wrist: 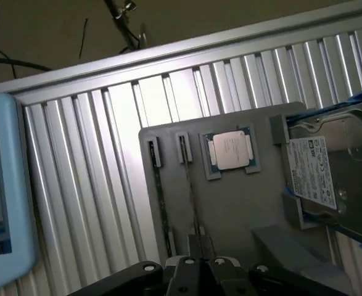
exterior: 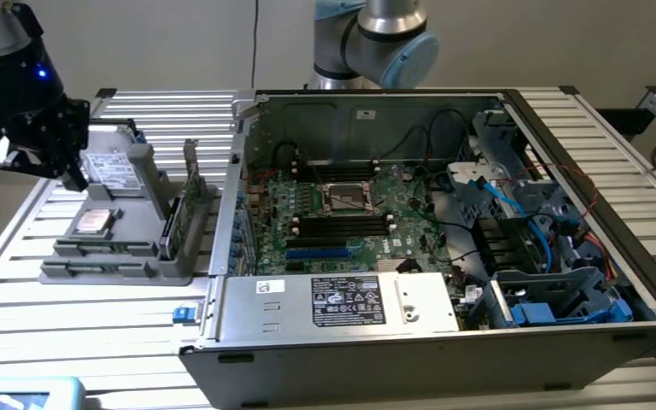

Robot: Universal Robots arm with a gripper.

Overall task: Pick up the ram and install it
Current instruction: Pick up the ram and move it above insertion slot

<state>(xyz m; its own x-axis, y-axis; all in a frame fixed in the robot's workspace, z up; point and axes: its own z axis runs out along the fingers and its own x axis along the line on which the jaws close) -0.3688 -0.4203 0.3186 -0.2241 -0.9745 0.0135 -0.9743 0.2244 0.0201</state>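
Claw [exterior: 74, 179] pinched shut, holding nothing, at the upper left of the exterior view. The ram [exterior: 170, 227] stands on edge in the grey tray [exterior: 112, 273], lower and to the right of the claw, its long axis running across the frame, in front of processor chip [exterior: 95, 220] and left of taller green card [exterior: 191, 184].

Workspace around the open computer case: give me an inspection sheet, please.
Surface: ribbed aluminium table.
Job's things: ram standing on edge in the grey holder; computer case open, motherboard exposed.
Clutter: hard drive, processor and green card in the same holder.
Grippers: gripper shut, above the holder, nothing seen in it.
Cables: blue and black cables inside the case.
Surroundings: pale blue device at the table's corner.
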